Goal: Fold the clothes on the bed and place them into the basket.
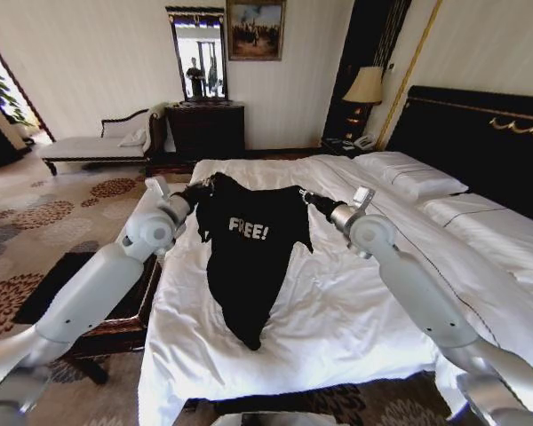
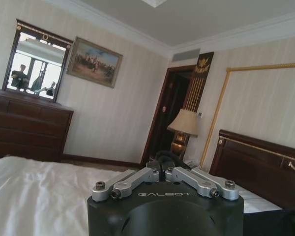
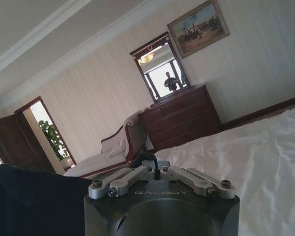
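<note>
The clothes are one black T-shirt (image 1: 249, 257) with white "FREE!" lettering. It hangs by its shoulders above the bed (image 1: 355, 311), and its lower end rests on the white duvet. My left gripper (image 1: 198, 189) is shut on the left shoulder and my right gripper (image 1: 306, 197) on the right one. The left gripper (image 2: 162, 166) and the right gripper (image 3: 150, 161) each pinch dark cloth at their tips. Black cloth (image 3: 34, 196) hangs beside the right wrist. The basket (image 1: 129, 324), brown-sided with a flat black top, stands on the floor left of the bed, partly behind my left arm.
A tall black headboard (image 1: 480, 133) and white pillows (image 1: 413, 177) lie to the right. A dark dresser (image 1: 206, 129) with a mirror, a chaise (image 1: 98, 142) and a bedside lamp (image 1: 366, 87) line the far wall. Patterned carpet (image 1: 35, 222) spreads to the left.
</note>
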### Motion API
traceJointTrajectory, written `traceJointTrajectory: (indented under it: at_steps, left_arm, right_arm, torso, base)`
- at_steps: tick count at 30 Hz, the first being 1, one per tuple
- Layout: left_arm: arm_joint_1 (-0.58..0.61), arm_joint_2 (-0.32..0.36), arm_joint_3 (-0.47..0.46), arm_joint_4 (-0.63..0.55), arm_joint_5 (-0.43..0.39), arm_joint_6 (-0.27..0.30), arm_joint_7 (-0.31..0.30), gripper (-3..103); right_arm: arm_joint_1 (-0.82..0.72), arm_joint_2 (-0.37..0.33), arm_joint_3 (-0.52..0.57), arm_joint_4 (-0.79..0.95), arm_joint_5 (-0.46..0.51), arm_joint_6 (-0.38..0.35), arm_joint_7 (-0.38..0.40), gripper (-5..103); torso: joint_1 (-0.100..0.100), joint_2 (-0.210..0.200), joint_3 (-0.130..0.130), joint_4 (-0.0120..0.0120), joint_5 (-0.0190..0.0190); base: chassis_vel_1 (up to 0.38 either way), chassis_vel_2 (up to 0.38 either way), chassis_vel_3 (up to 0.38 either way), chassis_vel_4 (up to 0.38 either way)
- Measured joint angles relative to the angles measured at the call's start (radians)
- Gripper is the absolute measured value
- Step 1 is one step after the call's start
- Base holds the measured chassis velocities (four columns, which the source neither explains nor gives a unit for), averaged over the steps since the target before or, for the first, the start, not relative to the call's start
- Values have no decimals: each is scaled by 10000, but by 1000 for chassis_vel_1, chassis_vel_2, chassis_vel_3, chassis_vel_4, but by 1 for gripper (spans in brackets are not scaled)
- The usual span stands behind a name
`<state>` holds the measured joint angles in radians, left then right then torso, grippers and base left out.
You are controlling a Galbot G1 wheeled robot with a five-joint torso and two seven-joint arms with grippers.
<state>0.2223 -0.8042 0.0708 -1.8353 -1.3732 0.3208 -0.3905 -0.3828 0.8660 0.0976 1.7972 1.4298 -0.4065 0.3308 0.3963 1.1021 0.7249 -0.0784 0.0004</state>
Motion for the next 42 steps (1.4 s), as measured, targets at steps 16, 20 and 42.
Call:
traceJointTrajectory:
  at_steps: [16,20,42]
  left_arm:
    - [-3143,1211,1060,-817,-1514,629,-408,0]
    - [-3487,1544,1036,-1088,-1846,789,-465,0]
    - [-1576,6342,-1981,-4917,-5721,732,454,0]
  right_arm:
    - [2672,-918,-317,-577,1035,-99,95,0]
    - [2960,-1100,-337,-570,1080,-111,-43,0]
    - [785,-4141,3533,4580,7651,-1149,3128,0]
  torso:
    - [-2,1,-1,4,-3]
    - [-2,1,-2,8,-8]
    - [-5,3,-4,-4,0]
  base:
    - [0,0,0,0]
    - [0,0,0,0]
    - [0,0,0,0]
